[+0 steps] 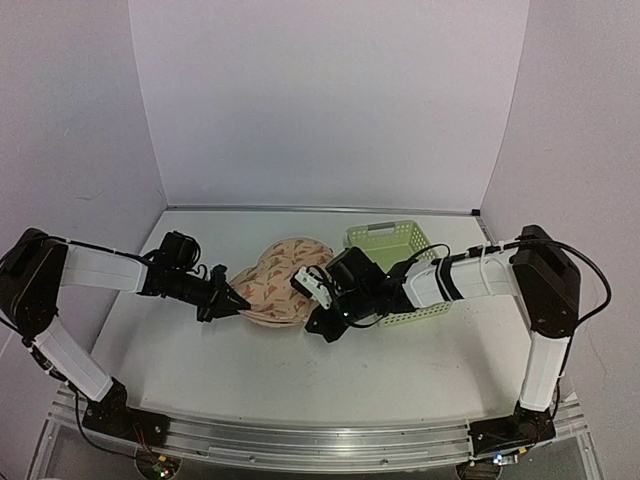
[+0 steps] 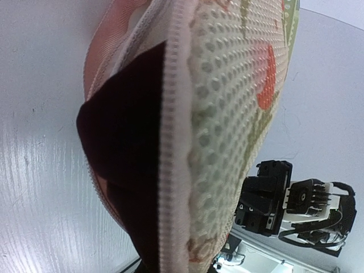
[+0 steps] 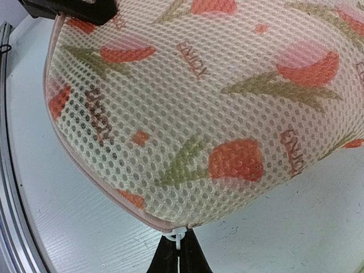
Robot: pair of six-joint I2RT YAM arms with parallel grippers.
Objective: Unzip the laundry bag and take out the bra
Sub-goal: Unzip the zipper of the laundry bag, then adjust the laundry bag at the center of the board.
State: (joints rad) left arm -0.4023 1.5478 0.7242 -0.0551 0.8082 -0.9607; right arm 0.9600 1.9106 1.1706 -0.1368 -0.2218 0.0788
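The laundry bag (image 1: pixel 285 278) lies mid-table, beige mesh with orange-red prints. In the left wrist view its zipper edge (image 2: pixel 173 170) stands apart from the lower half. In the gap shows the dark maroon bra (image 2: pixel 122 142), still inside the bag. My left gripper (image 1: pixel 236 302) is at the bag's left end, shut on the upper half's edge; its fingers are almost hidden behind the fabric (image 2: pixel 177 265). My right gripper (image 1: pixel 318 322) is at the bag's near right edge. It (image 3: pixel 180 250) is shut on the white zipper pull (image 3: pixel 181 236) at the seam of the bag (image 3: pixel 199 114).
A pale green mesh basket (image 1: pixel 380 235) stands right of the bag, partly behind my right arm. White walls close the back and sides. The table's metal front rail (image 1: pixel 300 440) runs along the near edge. My right wrist (image 2: pixel 267 196) shows beyond the bag.
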